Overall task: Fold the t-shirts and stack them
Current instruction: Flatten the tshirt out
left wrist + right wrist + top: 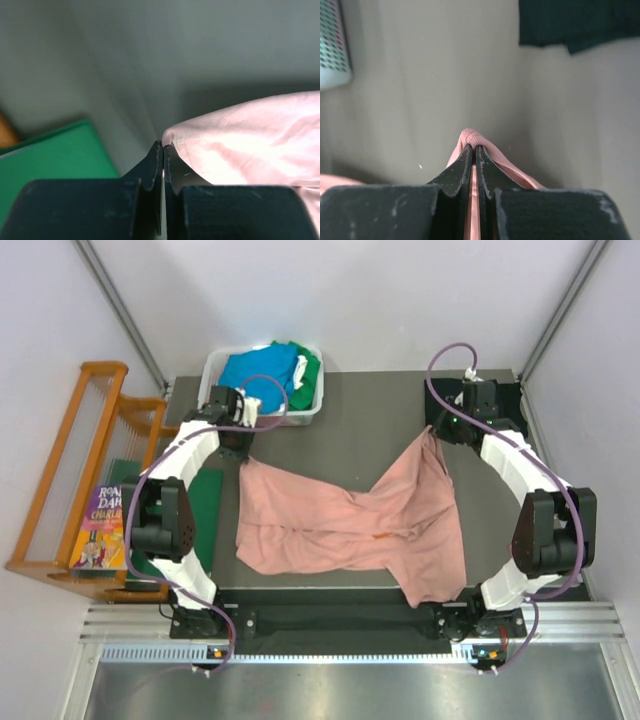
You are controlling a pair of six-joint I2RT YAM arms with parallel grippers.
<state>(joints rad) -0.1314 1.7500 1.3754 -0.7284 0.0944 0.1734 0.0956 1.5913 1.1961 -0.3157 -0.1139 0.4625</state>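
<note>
1. Step in hand, by my judgement: spreading the dusty-pink soft-cloth t-shirt flat before any fold. It lies crumpled and twisted in the middle of the dark grey tabletop.
2. The left gripper has its fingers pressed together on the shirt's far-left corner. The right gripper is clamped on a bunched edge at the far-right corner.
3. The next move likely calls for drawing the 2 corners apart under even tension, so the twist comes out and neither pinch slips.
4. A bright blue shirt and a green shirt wait in the white plastic tub.
5. Writing: the illustrated paperback book shows "Roald Dahl" and "Charlie", partly hidden. The pink shirt's small orange-brown print is unreadable.
</note>
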